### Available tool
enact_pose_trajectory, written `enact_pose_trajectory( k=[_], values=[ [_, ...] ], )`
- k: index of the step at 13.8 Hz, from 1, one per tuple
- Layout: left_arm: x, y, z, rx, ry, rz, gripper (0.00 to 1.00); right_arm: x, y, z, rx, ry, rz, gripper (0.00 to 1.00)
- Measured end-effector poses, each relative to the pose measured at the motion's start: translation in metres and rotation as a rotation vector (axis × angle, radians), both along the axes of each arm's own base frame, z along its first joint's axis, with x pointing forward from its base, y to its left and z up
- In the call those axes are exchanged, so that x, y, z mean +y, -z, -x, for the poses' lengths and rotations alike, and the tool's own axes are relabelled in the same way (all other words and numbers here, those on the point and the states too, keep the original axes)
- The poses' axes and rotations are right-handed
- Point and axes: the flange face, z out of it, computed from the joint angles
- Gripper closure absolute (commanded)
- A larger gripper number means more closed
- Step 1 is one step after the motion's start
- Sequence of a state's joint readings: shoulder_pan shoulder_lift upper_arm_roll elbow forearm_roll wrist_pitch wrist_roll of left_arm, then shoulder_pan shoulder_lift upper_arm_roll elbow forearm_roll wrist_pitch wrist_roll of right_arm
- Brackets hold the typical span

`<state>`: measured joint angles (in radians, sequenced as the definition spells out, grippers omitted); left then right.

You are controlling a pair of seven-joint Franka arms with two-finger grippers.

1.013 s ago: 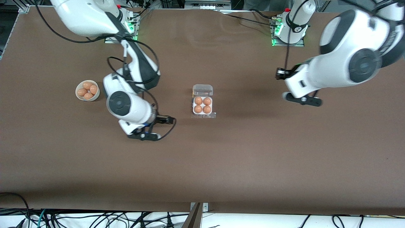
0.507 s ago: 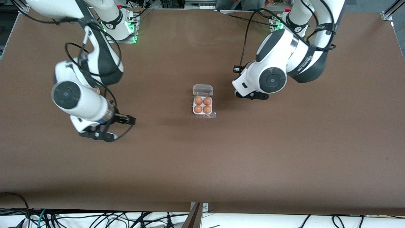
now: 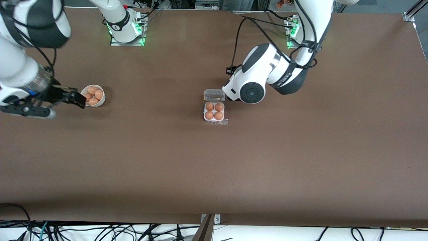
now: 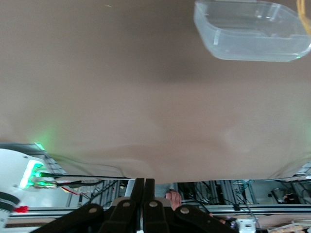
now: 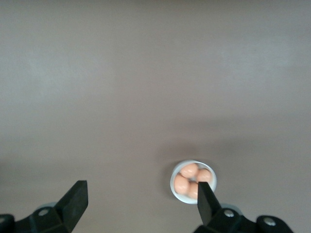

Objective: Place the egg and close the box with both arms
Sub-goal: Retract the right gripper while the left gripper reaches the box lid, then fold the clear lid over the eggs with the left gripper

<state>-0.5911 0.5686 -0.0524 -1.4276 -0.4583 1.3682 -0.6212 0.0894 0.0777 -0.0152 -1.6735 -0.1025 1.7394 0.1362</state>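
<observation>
The box (image 3: pixel 214 119) sits mid-table, a white tray with four brown eggs (image 3: pixel 214 111) in its cells. Its clear lid (image 3: pixel 214 95) stands open on the side farther from the front camera. The left arm's wrist (image 3: pixel 249 92) hangs right beside the lid and hides its gripper in the front view. In the left wrist view the left gripper (image 4: pixel 144 187) is shut and empty, with the lid (image 4: pixel 250 29) ahead of it. The right gripper (image 3: pixel 28 110) is up in the air at the right arm's end of the table; in its wrist view it (image 5: pixel 141 199) is open and empty.
A round white bowl (image 3: pixel 101 101) with several brown eggs stands toward the right arm's end of the table, beside the right gripper. It also shows in the right wrist view (image 5: pixel 174 187). Both arm bases with green lights stand along the table edge farthest from the front camera.
The right arm has swung away from the box, past the bowl, to the right arm's end of the table. The left arm has come in to the box's open lid.
</observation>
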Motion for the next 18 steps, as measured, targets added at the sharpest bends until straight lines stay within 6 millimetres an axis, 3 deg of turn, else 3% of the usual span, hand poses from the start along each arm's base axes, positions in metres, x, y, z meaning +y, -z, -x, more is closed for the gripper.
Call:
enact_pose_trajectory(
  k=[4,6,11,18],
  values=[
    [-0.026,0.012,-0.005,-0.016,-0.077,0.0,0.94,-0.02,-0.044,0.021,-0.028,-0.04,-0.008,0.0],
    [-0.038,0.023,-0.006,-0.053,-0.103,0.006,0.94,-0.018,-0.052,0.021,-0.043,0.022,-0.05,0.0],
    [-0.071,0.058,0.006,-0.104,-0.127,0.002,0.93,-0.019,-0.051,0.027,-0.005,0.099,-0.072,0.0],
    [-0.078,0.084,-0.006,-0.175,-0.191,0.017,0.94,-0.007,-0.046,0.026,0.011,0.095,-0.073,0.0]
  ],
)
